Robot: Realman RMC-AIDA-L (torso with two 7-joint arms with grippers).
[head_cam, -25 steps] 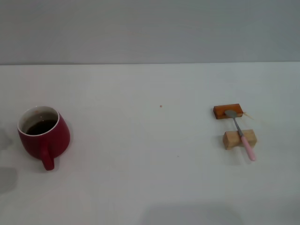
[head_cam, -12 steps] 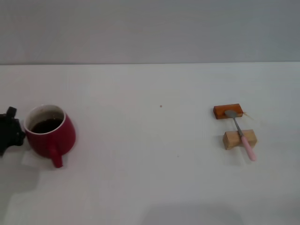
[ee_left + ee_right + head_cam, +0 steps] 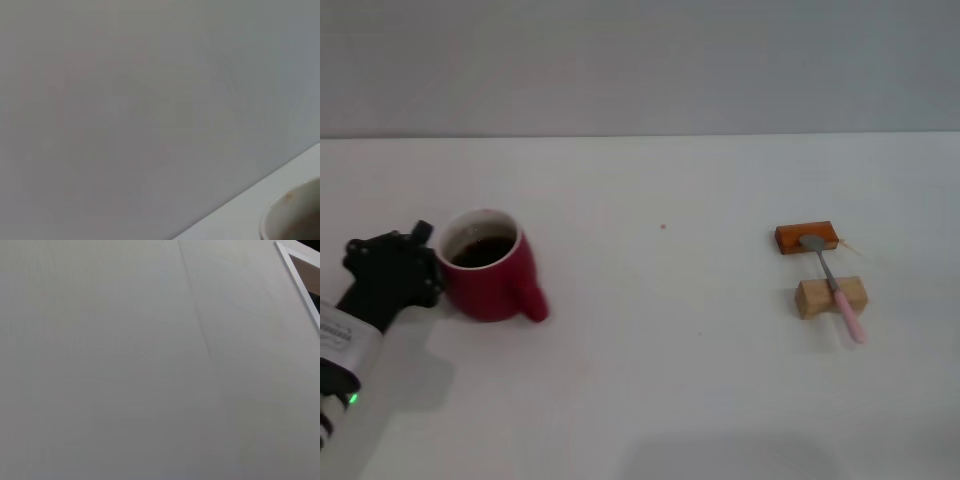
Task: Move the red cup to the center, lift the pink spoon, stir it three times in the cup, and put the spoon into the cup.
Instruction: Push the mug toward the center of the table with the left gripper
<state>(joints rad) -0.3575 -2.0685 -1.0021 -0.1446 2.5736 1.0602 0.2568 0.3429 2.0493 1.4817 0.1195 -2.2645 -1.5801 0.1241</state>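
The red cup (image 3: pixel 492 268) stands on the white table (image 3: pixel 650 370) at the left, with dark liquid inside and its handle pointing right and toward me. My left gripper (image 3: pixel 420 268) is black and sits right against the cup's left side. A piece of the cup's white rim also shows in the left wrist view (image 3: pixel 292 212). The pink spoon (image 3: pixel 837 292) lies at the right, its grey bowl on a brown block (image 3: pixel 806 237) and its neck across a pale wooden block (image 3: pixel 831 297). My right gripper is out of view.
The table's far edge meets a grey wall (image 3: pixel 640 60). A tiny speck (image 3: pixel 663 227) lies near the table's middle. The right wrist view shows a grey surface and a white frame edge in the top right corner.
My left arm has come in from the left, and the cup has slid right toward the middle with the gripper against it. The cup's handle has turned from facing me to facing right.
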